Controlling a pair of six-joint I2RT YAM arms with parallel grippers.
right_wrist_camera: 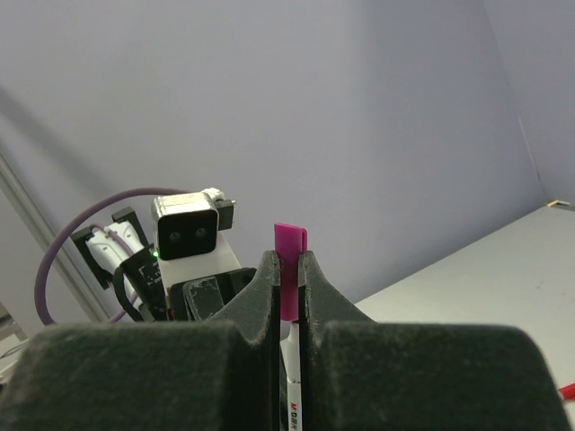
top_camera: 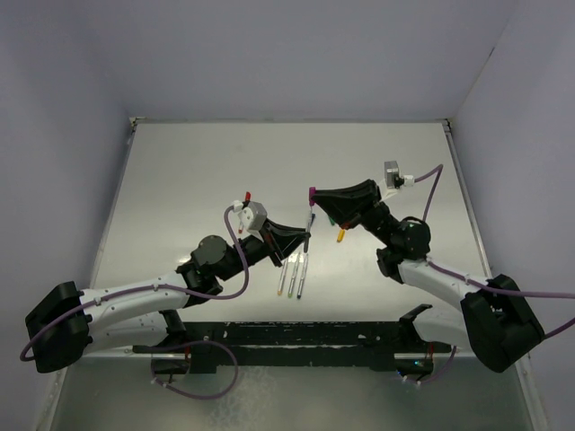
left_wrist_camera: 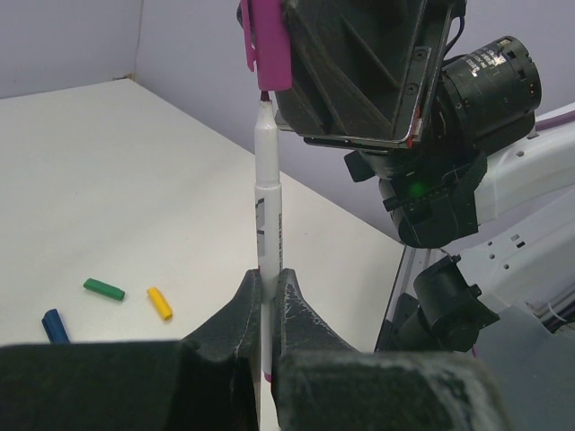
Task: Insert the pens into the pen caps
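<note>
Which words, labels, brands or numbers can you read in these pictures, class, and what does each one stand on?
None can be read as text.
pen barrel, left wrist view: dark print, too blurred to read.
Same pen, right wrist view, below the purple cap: red and blue marks, cut off, unreadable.
black ribbed cylinder on the right arm: small white lettering, too small to read.

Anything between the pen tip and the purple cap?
Nothing. In the left wrist view the pen has its tip right at the mouth of the purple cap.
</note>
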